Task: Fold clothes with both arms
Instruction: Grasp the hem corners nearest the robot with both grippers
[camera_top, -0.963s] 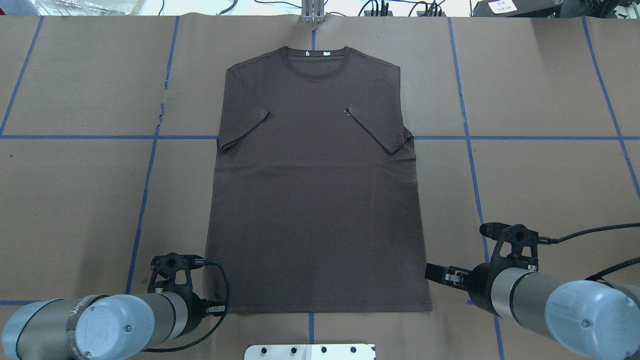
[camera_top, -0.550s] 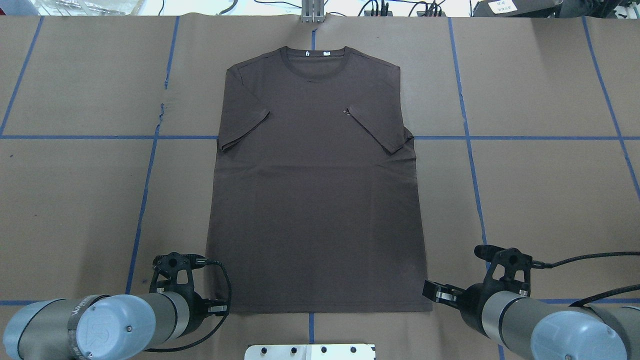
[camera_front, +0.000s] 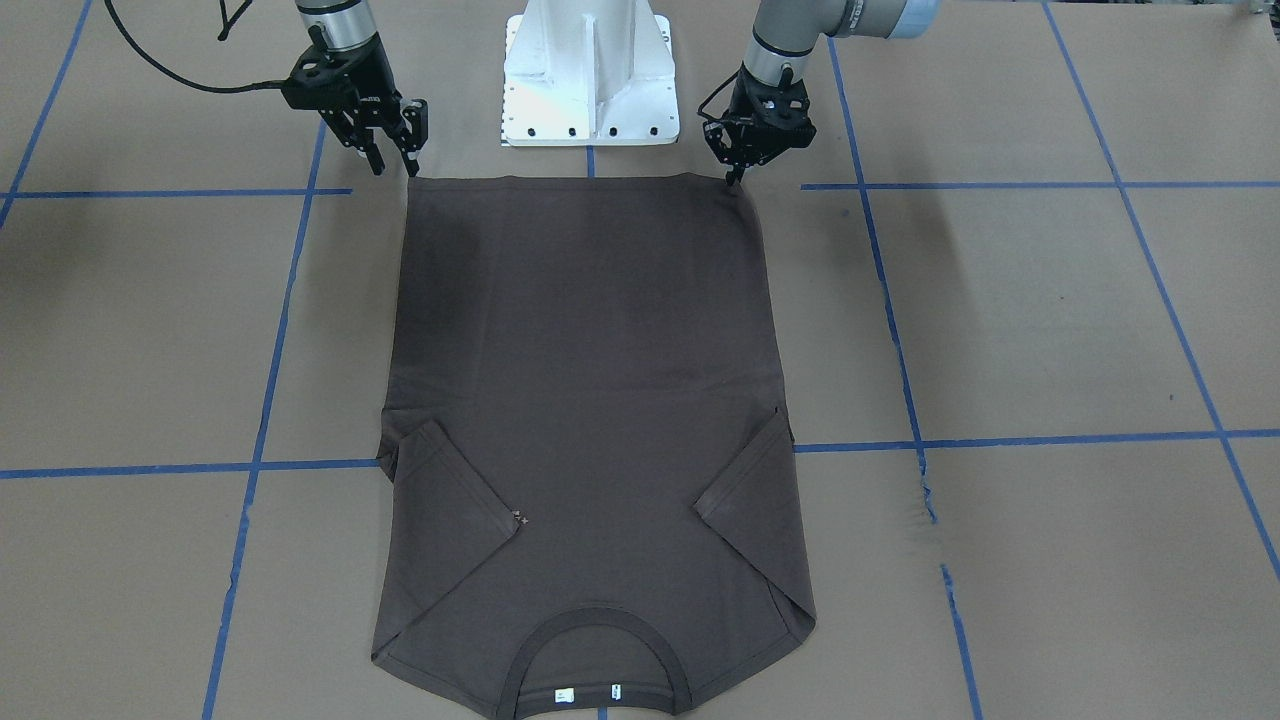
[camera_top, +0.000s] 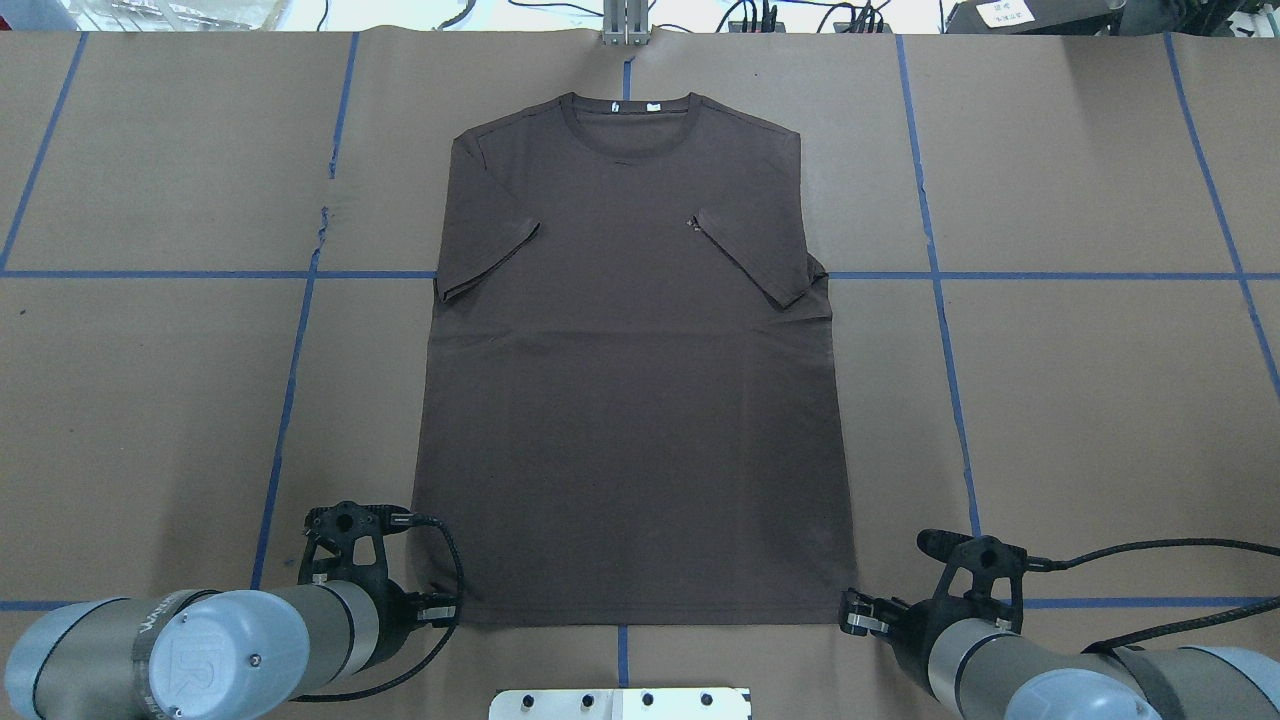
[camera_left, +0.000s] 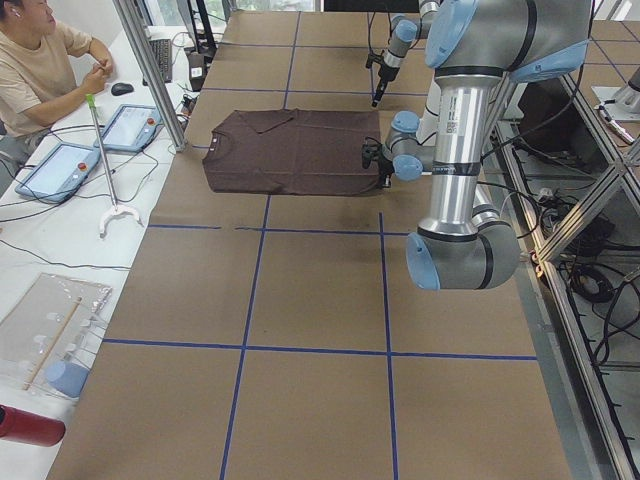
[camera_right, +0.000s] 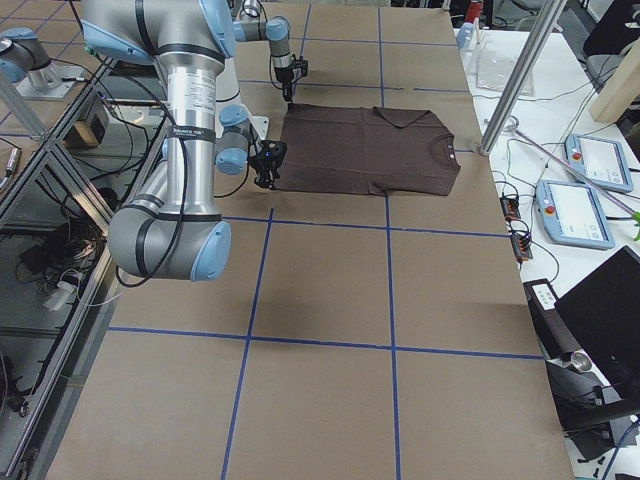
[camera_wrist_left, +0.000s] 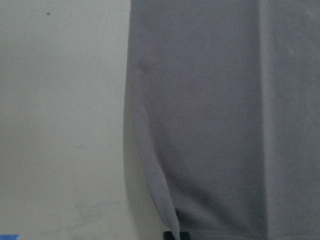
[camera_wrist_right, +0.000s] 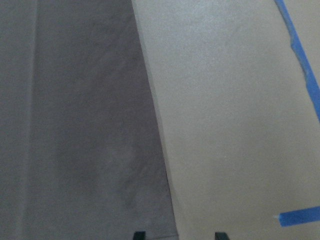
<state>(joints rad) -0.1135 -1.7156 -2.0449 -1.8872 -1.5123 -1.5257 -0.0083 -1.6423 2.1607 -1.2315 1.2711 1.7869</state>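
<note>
A dark brown T-shirt (camera_top: 630, 400) lies flat on the brown paper table, front up. Its collar (camera_top: 625, 105) is at the far side and both sleeves are folded in over the chest. My left gripper (camera_top: 445, 610) is at the near left hem corner. In the front-facing view it (camera_front: 735, 178) looks shut on that corner of the T-shirt (camera_front: 580, 380). The left wrist view shows the shirt's edge (camera_wrist_left: 225, 125) pulled in to closed fingertips. My right gripper (camera_top: 850, 612) is open at the near right hem corner. In the right wrist view its fingertips (camera_wrist_right: 139, 234) straddle the shirt's edge (camera_wrist_right: 75, 125).
The white pedestal base (camera_front: 588, 70) stands just behind the hem, between the two arms. Blue tape lines (camera_top: 290, 400) mark a grid on the paper. An operator (camera_left: 40, 60) sits with tablets (camera_left: 60, 165) at a side table beyond the collar end.
My right gripper has moved back toward the robot along the shirt's right edge, down to the hem corner. The left arm and the shirt have stayed in place.
</note>
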